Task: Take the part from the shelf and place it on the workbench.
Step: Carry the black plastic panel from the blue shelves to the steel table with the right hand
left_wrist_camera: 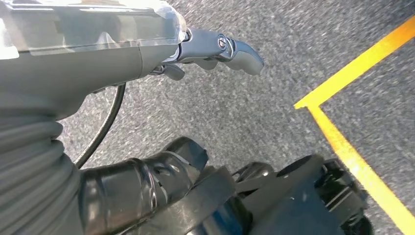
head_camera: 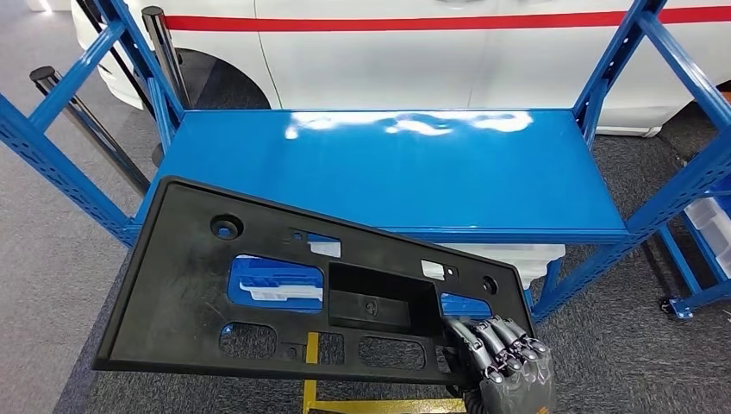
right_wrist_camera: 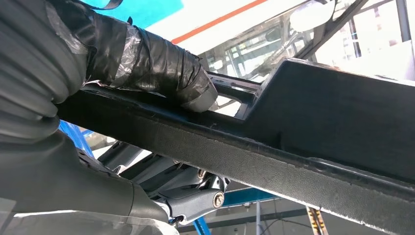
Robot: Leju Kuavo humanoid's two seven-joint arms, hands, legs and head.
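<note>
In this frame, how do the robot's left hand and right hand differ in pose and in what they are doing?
The right hand grips the black part at its edge, fingers wrapped over the rim; the left hand holds nothing. The right hand is raised in front of the blue shelf; the left hand hangs over the grey floor near a yellow line. Both are grey, many-fingered hands.
</note>
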